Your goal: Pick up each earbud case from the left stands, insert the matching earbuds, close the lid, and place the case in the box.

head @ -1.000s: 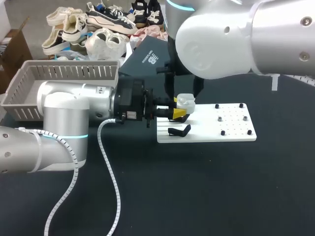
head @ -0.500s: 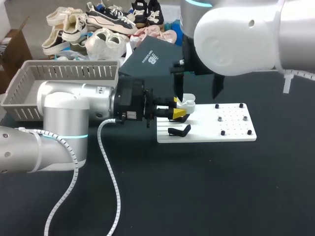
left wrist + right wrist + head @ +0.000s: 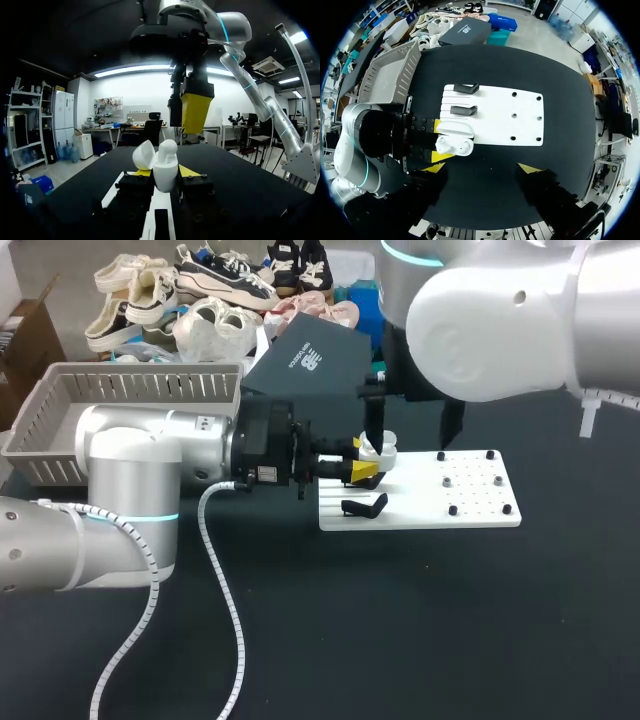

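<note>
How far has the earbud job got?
Done: one case is off its stand, clamped in the left gripper. In hand: lid open, what looks like an earbud sticking up; the right gripper hangs open above. Left: seat it, close the lid, place the case in the basket.

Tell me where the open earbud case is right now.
Head view, centre: the earbud case sits clamped in the left gripper over the white board's left end, with the right gripper open above it.
</note>
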### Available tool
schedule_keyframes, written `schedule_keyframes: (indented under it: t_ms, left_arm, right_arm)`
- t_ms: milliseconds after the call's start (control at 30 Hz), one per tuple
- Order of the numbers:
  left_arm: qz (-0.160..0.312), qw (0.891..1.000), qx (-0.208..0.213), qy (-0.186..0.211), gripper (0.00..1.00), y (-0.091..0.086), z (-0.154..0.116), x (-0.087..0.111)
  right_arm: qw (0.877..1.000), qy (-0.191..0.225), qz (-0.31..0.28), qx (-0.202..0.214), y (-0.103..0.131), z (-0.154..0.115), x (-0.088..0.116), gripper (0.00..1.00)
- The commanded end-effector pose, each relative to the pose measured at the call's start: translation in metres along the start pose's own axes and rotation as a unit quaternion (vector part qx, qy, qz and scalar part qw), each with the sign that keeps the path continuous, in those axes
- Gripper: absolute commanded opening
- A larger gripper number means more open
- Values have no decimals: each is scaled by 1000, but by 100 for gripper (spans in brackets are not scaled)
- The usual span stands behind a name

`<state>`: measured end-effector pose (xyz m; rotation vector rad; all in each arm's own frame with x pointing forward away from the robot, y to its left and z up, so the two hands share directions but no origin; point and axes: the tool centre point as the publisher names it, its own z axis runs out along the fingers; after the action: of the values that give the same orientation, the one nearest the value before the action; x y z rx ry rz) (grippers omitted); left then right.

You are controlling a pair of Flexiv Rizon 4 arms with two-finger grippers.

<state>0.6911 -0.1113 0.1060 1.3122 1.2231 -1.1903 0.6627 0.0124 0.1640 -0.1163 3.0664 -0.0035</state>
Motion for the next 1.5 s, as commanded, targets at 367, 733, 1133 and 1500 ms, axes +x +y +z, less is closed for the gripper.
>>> schedule_keyframes:
  t_ms: [367, 733, 1133, 1500]
  left_arm:
    - [0, 1000, 0, 0, 0, 0, 0, 0]
    - [0, 1000, 0, 0, 0, 0, 0, 0]
    - [0, 1000, 0, 0, 0, 0, 0, 0]
    - [0, 1000, 0, 0, 0, 0, 0, 0]
  right_arm:
    - [1000, 6, -4, -2, 7, 9, -9, 85]
    - [1000, 5, -3, -7, 7, 5, -9, 88]
    - [999, -14, 46, 2, -7, -2, -44, 100]
    - [996, -17, 85, 10, -19, 7, -80, 100]
